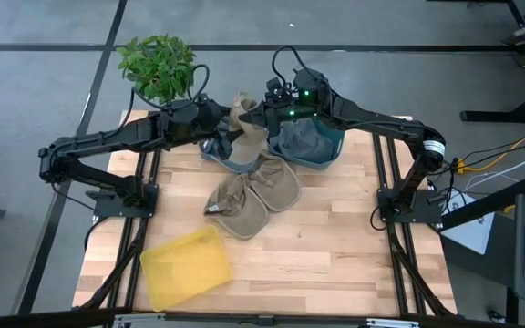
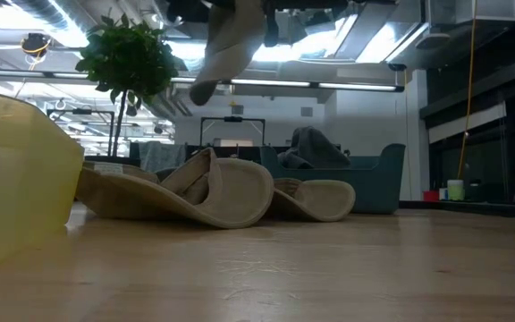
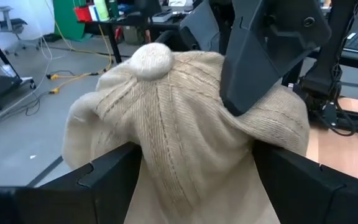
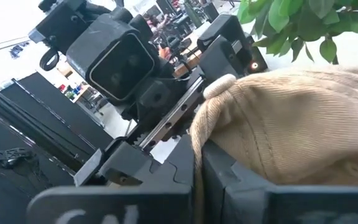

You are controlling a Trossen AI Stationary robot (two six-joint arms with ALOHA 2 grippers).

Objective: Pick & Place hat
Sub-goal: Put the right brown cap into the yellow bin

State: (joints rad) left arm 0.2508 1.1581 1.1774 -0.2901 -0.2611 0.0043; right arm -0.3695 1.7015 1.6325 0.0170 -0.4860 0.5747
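A beige cloth hat (image 3: 166, 124) with a button on top hangs in the air over the table's far edge, seen high in the low view as the hat (image 2: 231, 45). My right gripper (image 1: 261, 114) comes from the right and is shut on the hat (image 4: 291, 124). My left gripper (image 1: 224, 123) comes from the left. In its wrist view the left gripper (image 3: 194, 168) stands open, one finger on each side of the hat's lower part. My right gripper pinches a fold of the hat's side (image 3: 253, 118) between its two fingers, coming roughly level from the table's right. The cloth bunches at the fold (image 4: 207, 124). The hat is lifted clear of the table and droops below the fingers. My left gripper's open fingers (image 3: 104, 180) flank the hat; I cannot tell whether they touch it.
A blue bin (image 1: 331, 150) with grey cloth in it stands at the back of the table, with a blue-rimmed hat (image 1: 221, 155) beside it. Two tan hats (image 1: 253, 196) lie mid-table. A yellow bin (image 1: 185, 267) sits near the front left. A potted plant (image 1: 158, 64) stands behind the far left.
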